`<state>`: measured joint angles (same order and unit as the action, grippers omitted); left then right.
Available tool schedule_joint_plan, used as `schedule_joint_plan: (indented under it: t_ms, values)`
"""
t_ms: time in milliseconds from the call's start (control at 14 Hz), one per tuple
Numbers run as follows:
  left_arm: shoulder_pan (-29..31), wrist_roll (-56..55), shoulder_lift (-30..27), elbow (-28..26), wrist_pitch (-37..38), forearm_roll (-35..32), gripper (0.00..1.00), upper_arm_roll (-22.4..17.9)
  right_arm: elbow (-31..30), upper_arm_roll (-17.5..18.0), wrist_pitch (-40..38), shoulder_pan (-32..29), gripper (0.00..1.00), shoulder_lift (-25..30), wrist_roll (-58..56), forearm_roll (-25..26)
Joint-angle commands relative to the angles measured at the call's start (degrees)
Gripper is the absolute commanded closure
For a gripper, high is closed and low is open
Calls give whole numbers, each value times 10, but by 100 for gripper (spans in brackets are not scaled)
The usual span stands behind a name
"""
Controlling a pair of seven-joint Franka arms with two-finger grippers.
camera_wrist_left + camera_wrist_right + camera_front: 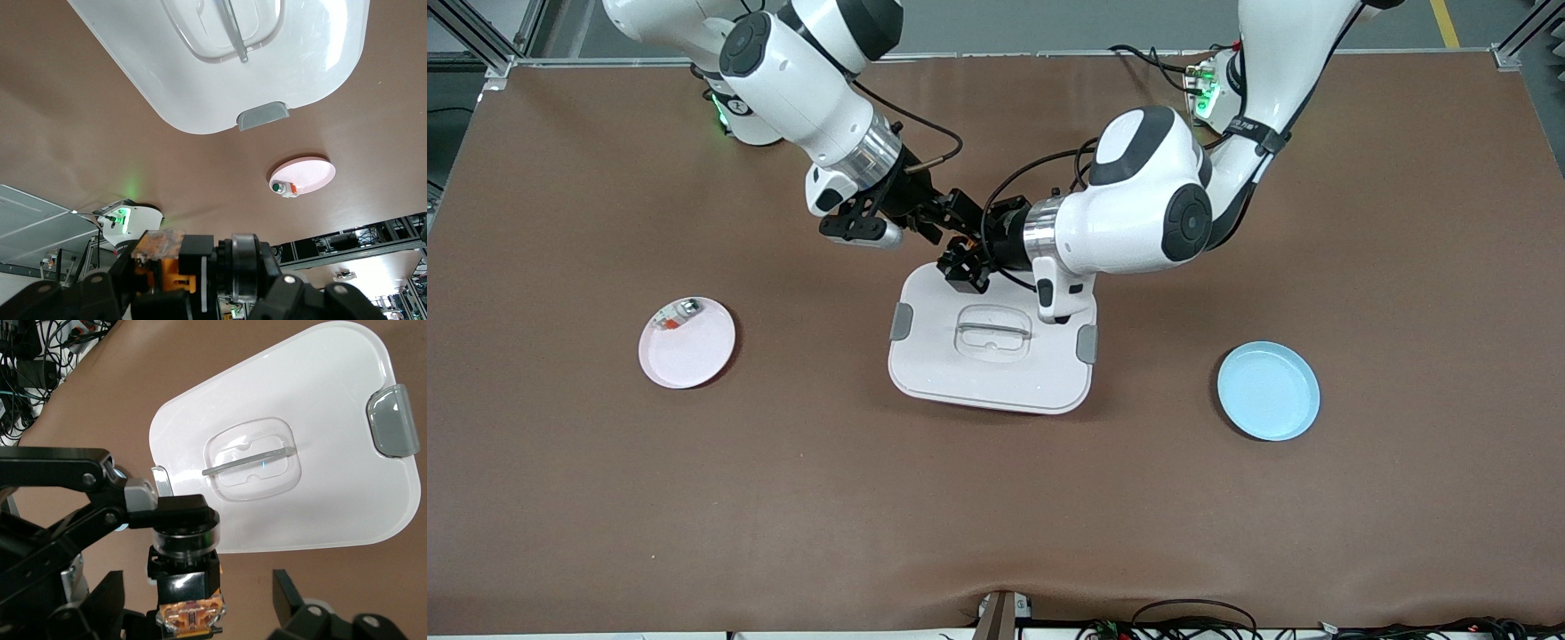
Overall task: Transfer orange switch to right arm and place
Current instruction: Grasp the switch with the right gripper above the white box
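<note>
Two white robot arms meet in the air above the edge of a white lidded container (996, 356) that lies farthest from the front camera, in the middle of a brown table (605, 498); the left gripper (963, 267) is clamped shut on the orange switch (964, 242), a stubby black and orange part held level, its long axis running from one gripper toward the other; the right gripper (951, 213) has its jaws apart on either side of the switch, not yet closed on it; the right wrist view shows the switch end-on, its orange terminal face (192, 613) toward that camera and a round black collar (185, 537) gripped by the left fingers (140, 499), a detail the front view cannot give; the left wrist view shows the switch (167, 263) from the side, and a pink plate (303, 175) carrying a small clear-white part (283, 188); only the front view shows a blue plate (1268, 391) toward the left arm's end; metal framing and cables edge the table
</note>
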<state>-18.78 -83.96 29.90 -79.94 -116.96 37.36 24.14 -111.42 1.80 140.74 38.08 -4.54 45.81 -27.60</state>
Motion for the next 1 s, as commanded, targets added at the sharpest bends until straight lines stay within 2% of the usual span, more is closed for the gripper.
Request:
schedule_joint_plan:
  t_ms: [0,214,429,500,714,786,857,929]
  values:
    - [-7,-11,2,9,0,6,100,-4,6,0,2,2,36,-2,-1,6]
    - [-7,-11,2,9,0,6,100,-4,10,0,1,3,70,-2,2,4]
    - [-7,-11,2,9,0,6,100,-4,12,0,2,3,97,-6,2,4]
    - [-7,-11,2,9,0,7,100,-4,16,0,1,4,100,-7,3,4]
    - [-6,-10,2,9,0,7,100,-4,21,0,-2,4,100,-10,3,4]
    - [-6,-7,2,9,0,7,68,-4,21,0,-2,4,100,-10,3,4]
    - [-6,-2,1,9,0,4,1,-4,22,0,-2,3,100,-10,3,4]
    - [-6,-3,-1,9,0,4,0,-5,23,0,-4,3,100,-10,2,4]
